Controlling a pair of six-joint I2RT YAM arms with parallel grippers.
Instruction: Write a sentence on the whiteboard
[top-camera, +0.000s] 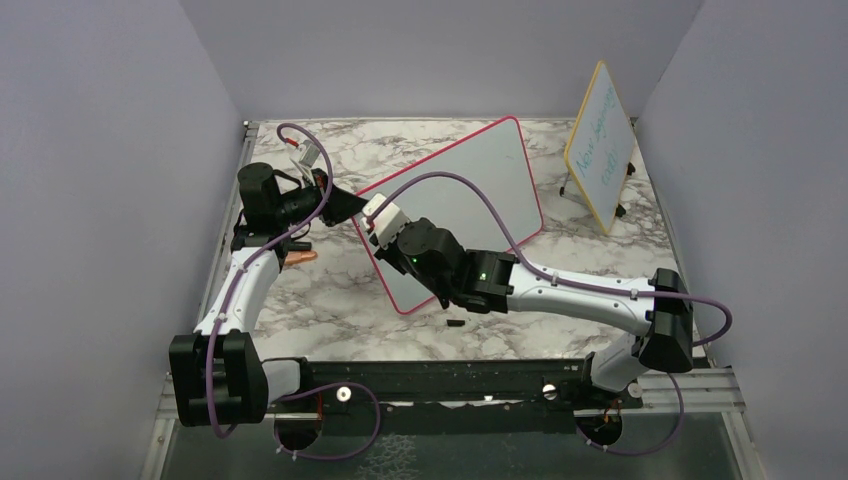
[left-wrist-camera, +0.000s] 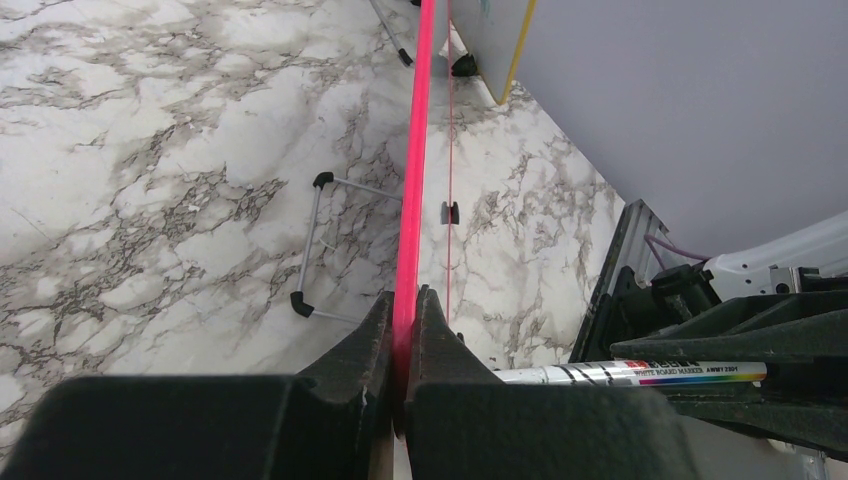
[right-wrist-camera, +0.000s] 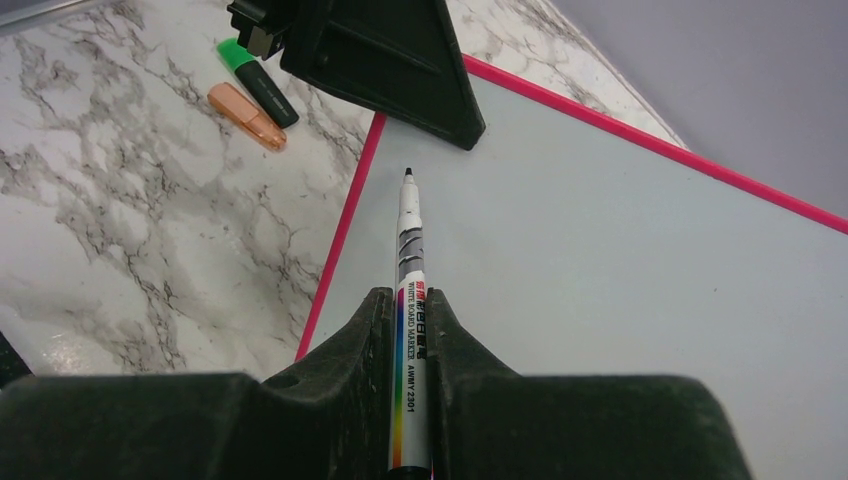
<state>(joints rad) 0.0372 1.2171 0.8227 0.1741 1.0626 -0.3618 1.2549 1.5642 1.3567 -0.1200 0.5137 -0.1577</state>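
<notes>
Two grips, both closed. My left gripper (left-wrist-camera: 405, 300) has its fingers pressed onto the pink frame (left-wrist-camera: 410, 180) of the whiteboard (top-camera: 470, 180), at the board's 10 o'clock corner. My right gripper (right-wrist-camera: 405, 295) is pinching the marker (right-wrist-camera: 410, 250), cap off, tip pointing to 12 o'clock in the wrist view.

Whiteboard is over mid-table, held tilted by my left gripper, face blank, so the sentence isn't started. Tip is over the face just inside the frame, near my left fingers; can't tell if it's touching.

Plan:
- Touch down lightly.
- Start just clear of the left clamp and stroke toward 3 o'clock.
- Use even pressure so the board doesn't rock in the clamp.
- Leave room below for a second line.

Yellow-framed board (top-camera: 600, 145) at 2 o'clock: ignore.
</notes>
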